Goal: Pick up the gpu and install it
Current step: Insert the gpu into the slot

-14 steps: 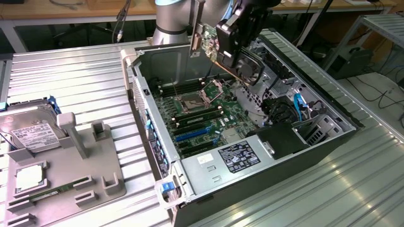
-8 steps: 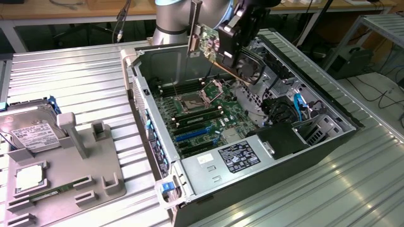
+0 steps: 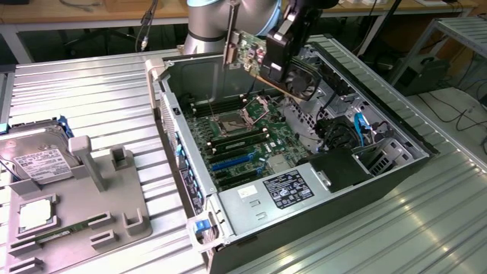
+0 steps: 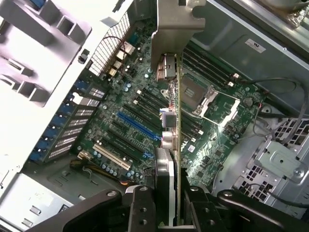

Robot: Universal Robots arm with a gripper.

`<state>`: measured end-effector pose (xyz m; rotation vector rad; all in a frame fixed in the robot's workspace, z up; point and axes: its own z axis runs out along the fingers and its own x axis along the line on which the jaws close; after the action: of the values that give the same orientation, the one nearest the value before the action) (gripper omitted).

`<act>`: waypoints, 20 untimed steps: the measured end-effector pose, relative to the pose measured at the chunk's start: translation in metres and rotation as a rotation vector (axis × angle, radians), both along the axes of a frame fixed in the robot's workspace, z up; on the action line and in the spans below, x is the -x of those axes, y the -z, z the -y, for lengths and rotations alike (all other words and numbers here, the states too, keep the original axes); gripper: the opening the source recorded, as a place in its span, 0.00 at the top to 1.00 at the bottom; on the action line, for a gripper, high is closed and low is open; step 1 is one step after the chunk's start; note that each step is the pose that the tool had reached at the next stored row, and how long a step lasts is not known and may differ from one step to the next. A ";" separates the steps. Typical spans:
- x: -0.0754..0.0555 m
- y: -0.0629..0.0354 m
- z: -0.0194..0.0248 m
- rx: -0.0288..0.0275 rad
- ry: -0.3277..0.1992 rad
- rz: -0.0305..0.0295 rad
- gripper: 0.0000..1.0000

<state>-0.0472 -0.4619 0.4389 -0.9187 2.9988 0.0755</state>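
The gpu (image 3: 250,48) hangs tilted in the air above the open computer case (image 3: 396,123), its silvery end bracket (image 3: 230,34) pointing up and its dark fan side towards the exterior view's right. My gripper (image 3: 279,57) is shut on it from above. In the wrist view the gpu (image 4: 176,140) is seen edge-on, running from between my fingers (image 4: 140,208) out to its metal bracket (image 4: 176,24). Below it lies the green motherboard (image 4: 145,106) with a blue slot (image 4: 137,125) and black slots alongside. The card is well clear of the board.
A grey fixture (image 3: 106,205) at the exterior view's left holds a silver hard drive (image 3: 34,157) and a slim green memory stick (image 3: 57,234). Inside the case are the processor socket (image 4: 205,96), cables (image 3: 357,128) and a power supply (image 3: 281,188). Ribbed metal tabletop surrounds everything.
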 end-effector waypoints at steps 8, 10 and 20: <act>0.000 0.0000 0.0003 -0.0001 -0.111 -0.0001 0.72; 0.000 0.0000 0.0003 -0.0002 -0.129 0.0000 0.72; 0.000 0.0000 0.0003 -0.0005 -0.237 0.0000 0.72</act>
<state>-0.0472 -0.4622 0.4389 -1.2686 2.8744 0.0766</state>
